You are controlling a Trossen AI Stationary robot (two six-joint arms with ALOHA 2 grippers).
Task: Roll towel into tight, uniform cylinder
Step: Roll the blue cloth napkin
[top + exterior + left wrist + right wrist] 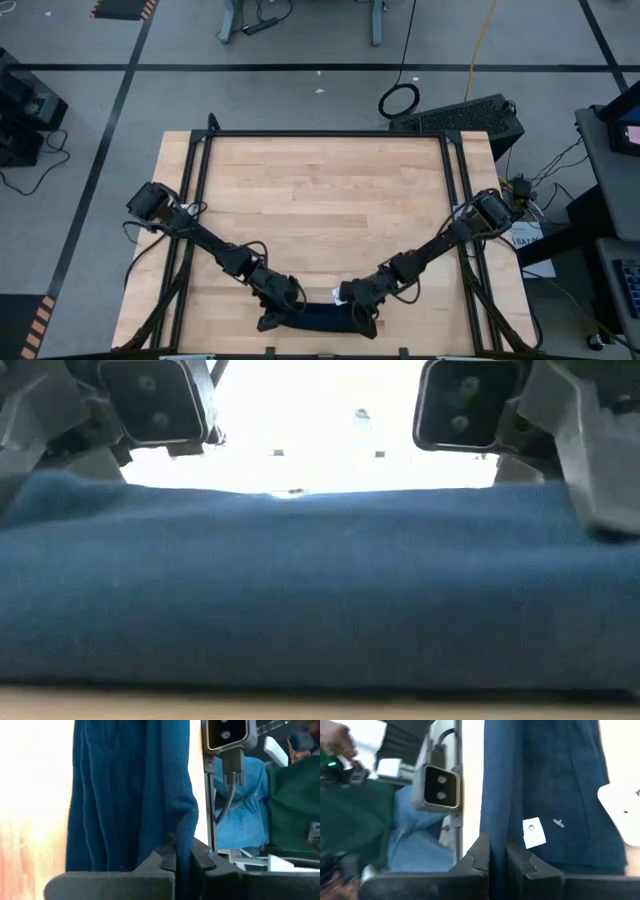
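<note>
The towel (318, 318) is a dark blue cloth gathered into a long band with several lengthwise folds. It lies along the table's near edge and fills the low view (320, 590), its underside on the wood. A small white tag (534, 832) shows near its right end. My left gripper (272, 316) is shut on the towel's left end (130, 795). My right gripper (362, 314) is shut on its right end (545, 780). My left gripper (182, 862) pinches the fold along the towel's near long side (184, 840) between its two fingers, at the left end. The fingers slant down from the far left. The rest of the band lies on the table. My right gripper (497, 856) pinches the towel's near long side (496, 827) between its two fingers, at the right end, just beside the white tag. The fingers slant down from the far right. The band stretches away from them along the table.
A small camera (227, 735) (440, 787) stands at the near edge close to both grippers. A seated person (295, 795) is just beyond it, one hand (337, 737) raised. Black rails (200, 180) frame the table. Bare wood (320, 200) lies beyond the towel.
</note>
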